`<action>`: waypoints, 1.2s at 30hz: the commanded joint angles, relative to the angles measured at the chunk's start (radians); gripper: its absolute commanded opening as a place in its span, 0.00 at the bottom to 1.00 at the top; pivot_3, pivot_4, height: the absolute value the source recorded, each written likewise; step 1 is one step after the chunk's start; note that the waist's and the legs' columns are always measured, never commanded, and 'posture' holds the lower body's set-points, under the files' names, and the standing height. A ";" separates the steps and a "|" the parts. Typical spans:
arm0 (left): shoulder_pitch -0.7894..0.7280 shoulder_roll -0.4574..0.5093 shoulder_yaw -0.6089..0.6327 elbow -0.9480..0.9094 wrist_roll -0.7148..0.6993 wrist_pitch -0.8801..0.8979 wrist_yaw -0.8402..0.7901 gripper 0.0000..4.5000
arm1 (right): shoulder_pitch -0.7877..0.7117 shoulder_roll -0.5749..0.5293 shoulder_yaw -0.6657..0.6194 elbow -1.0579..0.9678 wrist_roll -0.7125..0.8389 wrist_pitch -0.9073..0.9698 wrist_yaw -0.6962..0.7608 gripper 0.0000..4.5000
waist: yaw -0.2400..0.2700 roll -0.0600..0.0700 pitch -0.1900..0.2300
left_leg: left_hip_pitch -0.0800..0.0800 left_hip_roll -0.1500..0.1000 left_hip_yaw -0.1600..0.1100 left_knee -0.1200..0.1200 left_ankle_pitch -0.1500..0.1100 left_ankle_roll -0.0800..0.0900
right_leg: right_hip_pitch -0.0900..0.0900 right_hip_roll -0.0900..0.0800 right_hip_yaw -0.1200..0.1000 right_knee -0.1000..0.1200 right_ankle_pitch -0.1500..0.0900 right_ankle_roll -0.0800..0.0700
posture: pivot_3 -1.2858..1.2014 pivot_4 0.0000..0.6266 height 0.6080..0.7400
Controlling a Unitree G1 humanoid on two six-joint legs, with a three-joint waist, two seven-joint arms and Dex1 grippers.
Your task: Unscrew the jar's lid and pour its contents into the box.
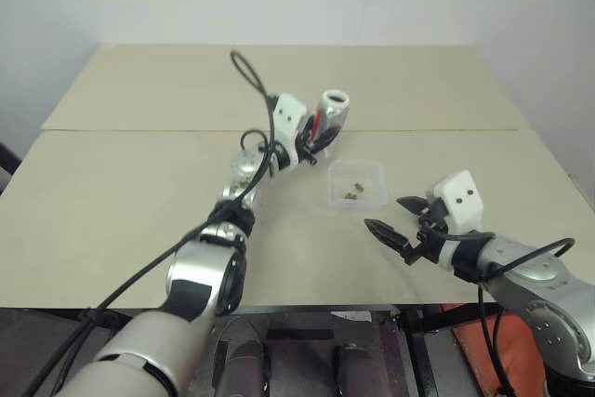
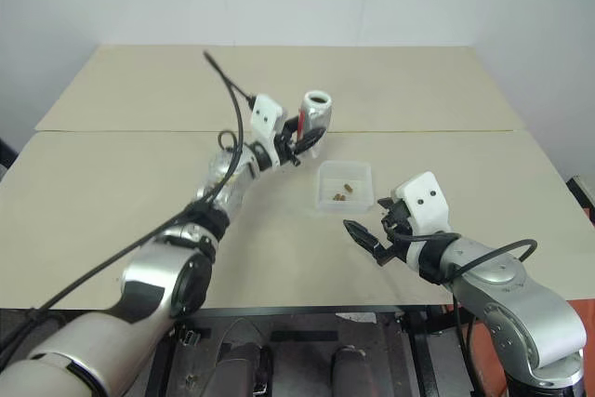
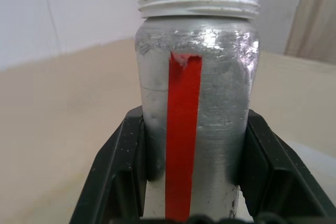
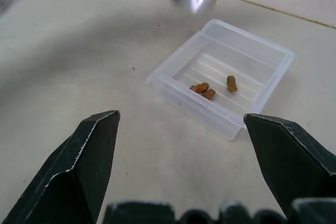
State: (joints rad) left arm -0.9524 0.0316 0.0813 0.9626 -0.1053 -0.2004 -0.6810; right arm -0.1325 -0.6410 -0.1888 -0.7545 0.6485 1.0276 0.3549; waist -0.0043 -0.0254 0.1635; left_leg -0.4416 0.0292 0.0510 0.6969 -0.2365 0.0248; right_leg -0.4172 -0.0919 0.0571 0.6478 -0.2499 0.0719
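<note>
The left gripper pinches the small silvery cylinder jar with its red label strip and open white threaded mouth, holding it tilted above the beige table, at about eleven o'clock from the shallow clear plastic box. The few small brown bits lie inside that box, which rests on the table. At about four o'clock from the box, the right gripper hangs with its black fingers spread wide, holding nothing.
</note>
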 commanded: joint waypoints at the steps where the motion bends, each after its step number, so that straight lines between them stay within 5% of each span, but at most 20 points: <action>1: 0.070 -0.007 -0.037 -0.176 0.012 -0.006 0.034 0.43 | -0.012 -0.006 0.006 -0.009 -0.011 -0.039 0.011 0.99 | 0.000 0.000 0.000 | 0.000 0.000 0.000 0.000 0.000 0.000 | 0.000 0.000 0.000 0.000 0.000 0.000 | 0.52 0.24 1.00; 12: 0.278 -0.013 -0.081 -0.431 0.001 0.050 0.140 0.43 | -0.007 -0.010 0.018 -0.007 -0.027 -0.049 0.024 0.99 | 0.005 0.000 0.000 | 0.001 0.000 -0.005 0.000 0.000 0.000 | 0.002 0.000 0.000 0.000 0.000 0.000 | 0.52 0.24 1.00; 20: 0.313 -0.002 -0.101 -0.426 0.020 0.034 0.160 0.43 | -0.017 -0.009 0.040 0.013 -0.050 -0.062 0.033 0.99 | 0.007 0.001 -0.001 | 0.005 0.000 -0.007 0.000 0.000 0.000 | 0.006 0.000 0.000 -0.002 0.000 0.000 | 0.52 0.24 1.00; 28: 0.327 0.011 -0.097 -0.397 0.020 0.010 0.188 0.98 | -0.019 -0.010 0.054 0.024 -0.070 -0.075 0.043 1.00 | 0.007 0.001 -0.001 | 0.011 0.000 -0.008 -0.001 0.000 0.000 | 0.013 0.000 -0.001 -0.007 0.000 0.000 | 0.52 0.24 1.00; 36: 0.360 0.019 -0.101 -0.440 0.007 0.014 0.182 0.99 | -0.026 -0.005 0.060 0.033 -0.081 -0.079 0.053 1.00 | 0.007 0.001 -0.001 | 0.011 0.000 -0.008 -0.002 0.000 0.000 | 0.013 0.000 -0.001 -0.007 0.000 0.000 | 0.52 0.24 1.00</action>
State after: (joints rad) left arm -0.5941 0.0498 -0.0174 0.5688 -0.0822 -0.1717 -0.4938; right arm -0.1441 -0.6419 -0.1230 -0.7060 0.5717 0.9823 0.4039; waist 0.0023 -0.0247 0.1628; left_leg -0.4306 0.0289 0.0429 0.6952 -0.2368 0.0252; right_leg -0.4045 -0.0920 0.0564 0.6406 -0.2499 0.0719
